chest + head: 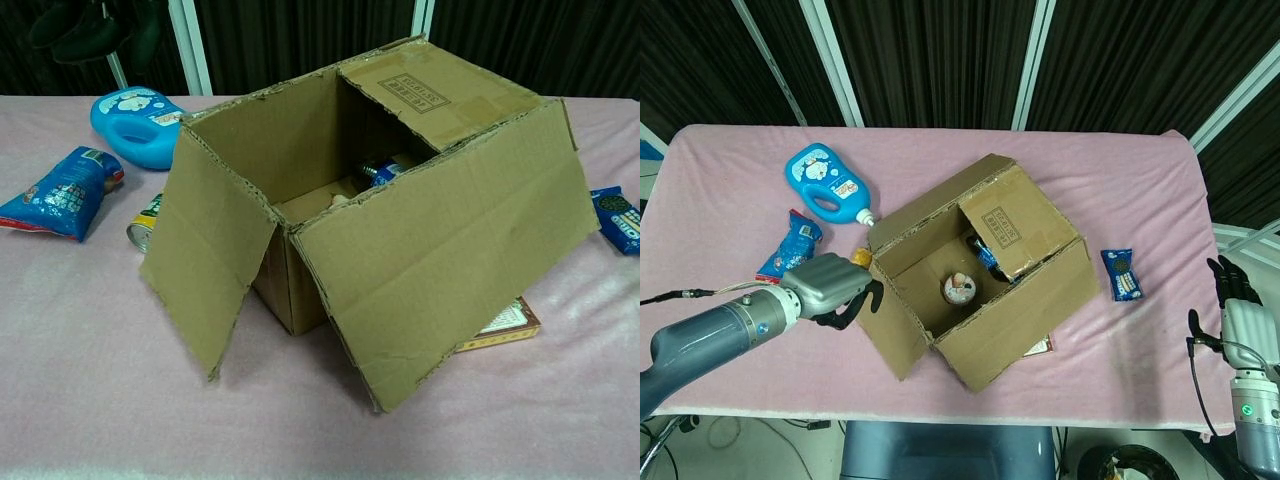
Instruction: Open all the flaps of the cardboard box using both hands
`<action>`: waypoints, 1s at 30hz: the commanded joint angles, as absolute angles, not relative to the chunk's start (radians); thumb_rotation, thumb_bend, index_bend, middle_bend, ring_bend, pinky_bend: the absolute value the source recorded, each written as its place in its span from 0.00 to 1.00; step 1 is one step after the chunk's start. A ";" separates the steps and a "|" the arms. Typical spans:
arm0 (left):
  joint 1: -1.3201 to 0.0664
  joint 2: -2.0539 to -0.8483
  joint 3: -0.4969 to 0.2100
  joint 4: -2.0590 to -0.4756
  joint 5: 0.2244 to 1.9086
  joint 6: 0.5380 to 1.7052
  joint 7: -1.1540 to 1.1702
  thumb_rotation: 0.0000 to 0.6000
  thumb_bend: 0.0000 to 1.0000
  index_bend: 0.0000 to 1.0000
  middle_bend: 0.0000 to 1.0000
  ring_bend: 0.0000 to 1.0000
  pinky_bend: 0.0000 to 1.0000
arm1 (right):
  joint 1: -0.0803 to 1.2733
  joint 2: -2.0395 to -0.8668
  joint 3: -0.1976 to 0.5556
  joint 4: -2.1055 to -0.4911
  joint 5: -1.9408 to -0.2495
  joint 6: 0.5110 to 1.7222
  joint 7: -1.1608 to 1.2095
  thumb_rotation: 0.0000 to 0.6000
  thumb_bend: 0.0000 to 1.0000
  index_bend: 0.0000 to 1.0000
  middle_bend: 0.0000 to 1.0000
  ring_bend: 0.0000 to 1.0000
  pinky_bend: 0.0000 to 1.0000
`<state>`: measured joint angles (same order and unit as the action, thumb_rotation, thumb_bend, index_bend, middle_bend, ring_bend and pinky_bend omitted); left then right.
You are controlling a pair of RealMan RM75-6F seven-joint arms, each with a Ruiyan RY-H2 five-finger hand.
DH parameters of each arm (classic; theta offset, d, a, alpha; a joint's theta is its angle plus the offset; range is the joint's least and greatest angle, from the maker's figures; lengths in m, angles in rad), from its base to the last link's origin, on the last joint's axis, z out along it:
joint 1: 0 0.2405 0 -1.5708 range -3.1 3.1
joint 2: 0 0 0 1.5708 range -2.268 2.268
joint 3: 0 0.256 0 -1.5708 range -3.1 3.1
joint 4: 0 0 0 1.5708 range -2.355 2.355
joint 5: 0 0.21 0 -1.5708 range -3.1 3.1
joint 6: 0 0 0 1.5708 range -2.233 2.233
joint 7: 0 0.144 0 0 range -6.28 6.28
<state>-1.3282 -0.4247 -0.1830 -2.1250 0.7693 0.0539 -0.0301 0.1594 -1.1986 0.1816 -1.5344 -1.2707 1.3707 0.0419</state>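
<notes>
I see the cardboard box (980, 275) in the middle of the worktop (1120, 180), with its left flap (200, 265) and its near flap (450, 270) folded down outside, while the right flap (1015, 225) lies over the opening. My left robot hand (830, 290) is beside the left flap, fingers curled and holding nothing. My right robot hand (1237, 300) hangs off the right edge, open and holding nothing; I judge the next move must bring it under that right flap.

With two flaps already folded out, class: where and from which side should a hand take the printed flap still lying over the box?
Probably the printed flap by its free inner edge, from over the opening: that edge overhangs the cardboard box's interior, leaving room for fingers underneath.
</notes>
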 commanded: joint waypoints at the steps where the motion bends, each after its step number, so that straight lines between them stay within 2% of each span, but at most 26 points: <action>1: -1.122 -0.483 -0.153 -2.195 0.861 0.401 -0.025 1.00 0.43 0.22 0.31 0.20 0.28 | 0.159 -1.196 0.182 -1.537 -1.268 1.369 0.039 1.00 0.51 0.05 0.01 0.00 0.21; 2: -1.075 -0.509 -0.139 -2.207 0.883 0.493 -0.008 1.00 0.39 0.18 0.25 0.15 0.23 | 0.159 -1.194 0.183 -1.539 -1.267 1.369 0.037 1.00 0.51 0.05 0.01 0.00 0.21; 4: -0.922 -0.611 -0.083 -2.206 0.956 0.815 0.083 1.00 0.34 0.14 0.17 0.09 0.17 | 0.159 -1.188 0.188 -1.547 -1.267 1.374 0.028 1.00 0.51 0.05 0.01 0.00 0.21; 6: -0.800 -0.750 -0.045 -2.170 1.049 1.077 0.192 1.00 0.30 0.11 0.11 0.04 0.12 | 0.162 -1.181 0.192 -1.558 -1.266 1.375 0.018 1.00 0.50 0.05 0.01 0.00 0.21; 10: -0.688 -0.895 -0.013 -2.097 1.119 1.274 0.274 1.00 0.27 0.02 0.03 0.00 0.04 | 0.169 -1.170 0.195 -1.571 -1.272 1.373 -0.002 1.00 0.48 0.05 0.01 0.00 0.21; 13: -0.629 -0.960 0.004 -2.043 1.133 1.346 0.295 1.00 0.25 0.00 0.00 0.00 0.00 | 0.176 -1.162 0.197 -1.580 -1.280 1.372 -0.017 1.00 0.47 0.05 0.01 0.00 0.21; 21: -0.459 -1.155 0.033 -1.799 1.211 1.536 0.282 1.00 0.23 0.00 0.00 0.00 0.00 | 0.256 -1.113 0.211 -1.596 -1.353 1.317 -0.088 1.00 0.42 0.04 0.00 0.00 0.21; 30: -0.354 -1.260 0.029 -1.605 1.236 1.547 0.186 1.00 0.23 0.00 0.00 0.00 0.00 | 0.474 -1.035 0.264 -1.603 -1.500 1.151 -0.163 1.00 0.42 0.03 0.00 0.00 0.21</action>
